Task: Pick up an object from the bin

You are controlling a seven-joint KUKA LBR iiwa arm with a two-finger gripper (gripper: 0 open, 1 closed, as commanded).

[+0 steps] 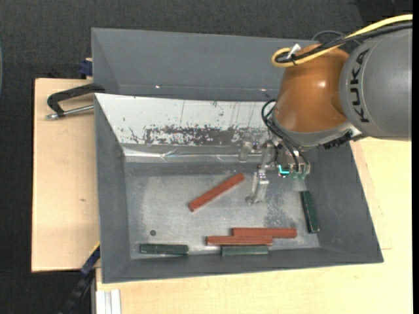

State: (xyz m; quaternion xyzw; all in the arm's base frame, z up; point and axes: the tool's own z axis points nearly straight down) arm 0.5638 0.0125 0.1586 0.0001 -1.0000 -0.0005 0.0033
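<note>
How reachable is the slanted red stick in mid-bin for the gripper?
Probably yes: the red stick lies alone on the bin floor, nothing on it, and the gripper hangs beside its upper end.

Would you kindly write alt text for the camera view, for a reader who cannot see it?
The robot arm's pincer hangs low inside a grey metal bin, just right of the upper end of a tilted red stick lying mid-floor. Two more red sticks and three dark green sticks lie along the front and right walls.
</note>
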